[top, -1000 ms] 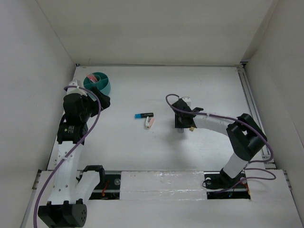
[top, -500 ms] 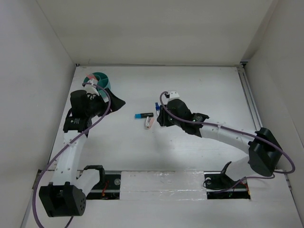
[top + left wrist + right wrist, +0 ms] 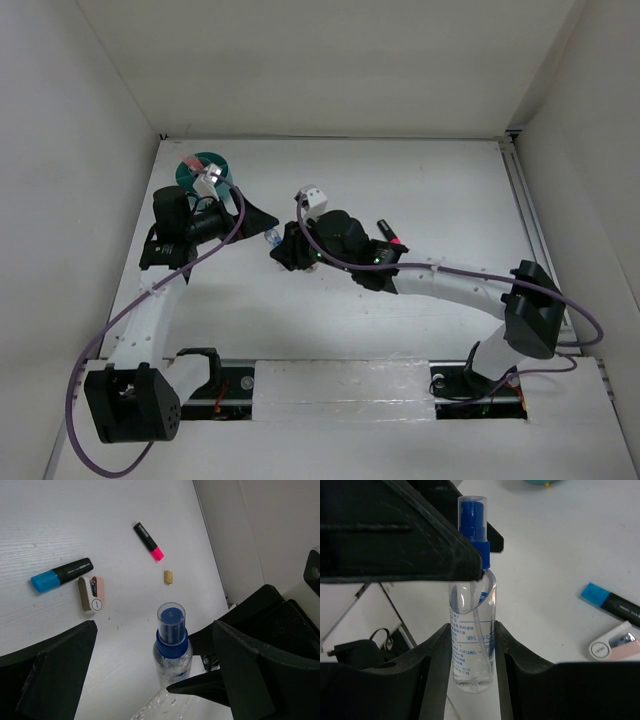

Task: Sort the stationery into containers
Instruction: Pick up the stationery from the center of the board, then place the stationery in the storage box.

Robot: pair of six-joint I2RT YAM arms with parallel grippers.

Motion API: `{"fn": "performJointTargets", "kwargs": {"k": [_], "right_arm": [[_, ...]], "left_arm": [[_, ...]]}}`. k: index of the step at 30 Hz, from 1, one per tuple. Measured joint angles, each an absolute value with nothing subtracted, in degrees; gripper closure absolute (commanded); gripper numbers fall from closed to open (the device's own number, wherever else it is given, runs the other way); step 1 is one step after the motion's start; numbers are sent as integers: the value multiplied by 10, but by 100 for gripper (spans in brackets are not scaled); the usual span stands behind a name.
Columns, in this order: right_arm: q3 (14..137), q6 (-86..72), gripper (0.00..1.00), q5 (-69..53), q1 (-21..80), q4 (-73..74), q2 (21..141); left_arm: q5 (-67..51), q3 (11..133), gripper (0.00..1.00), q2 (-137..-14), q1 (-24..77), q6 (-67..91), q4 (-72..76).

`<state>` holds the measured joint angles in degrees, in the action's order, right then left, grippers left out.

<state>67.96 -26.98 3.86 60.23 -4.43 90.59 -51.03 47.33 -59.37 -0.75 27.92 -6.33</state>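
My right gripper (image 3: 472, 630) is shut on the small clear blue-capped bottle (image 3: 472, 605) and holds it upright. In the top view this gripper (image 3: 283, 248) is left of centre, with the bottle (image 3: 272, 238) at its tip. My left gripper (image 3: 155, 626) is open, its jaws wide on either side of the bottle's (image 3: 172, 642) cap; in the top view it (image 3: 260, 220) is right next to the bottle. The teal tub (image 3: 212, 178) stands at the back left with a salmon-pink pen (image 3: 189, 164) in it.
On the table lie a black marker with a blue end (image 3: 62, 574), a pink-white mini stapler, a black marker with a pink end (image 3: 148, 541) and a tiny tan block (image 3: 169, 577). The pink-ended marker (image 3: 388, 230) shows just behind my right arm. White walls enclose the table.
My right arm has carried the bottle leftward from mid-table to my left gripper. My left gripper has swung from beside the tub toward the centre and now flanks the bottle.
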Motion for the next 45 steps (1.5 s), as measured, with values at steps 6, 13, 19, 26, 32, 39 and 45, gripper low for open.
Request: {"fn": "performJointTargets", "kwargs": {"k": [6, 13, 19, 26, 32, 39, 45], "right_arm": [[702, -277, 100, 39, 604, -83, 935], [703, -283, 100, 39, 604, -82, 942], [704, -289, 100, 38, 604, -86, 942], [705, -289, 100, 33, 604, -86, 942], [705, -288, 100, 22, 603, -91, 942], [703, -287, 100, 10, 603, -102, 942], [703, -287, 100, 6, 602, -109, 942]], "left_arm": [[-527, 472, 25, -596, -8, 284, -54], [-536, 472, 58, -595, -8, 286, -51], [-535, 471, 72, -595, -8, 285, -49], [-533, 469, 100, -592, -8, 285, -46], [-514, 469, 100, -576, -8, 281, -57], [-496, 469, 90, -560, -8, 281, -66], [-504, 469, 71, -559, -15, 286, -62]]}}
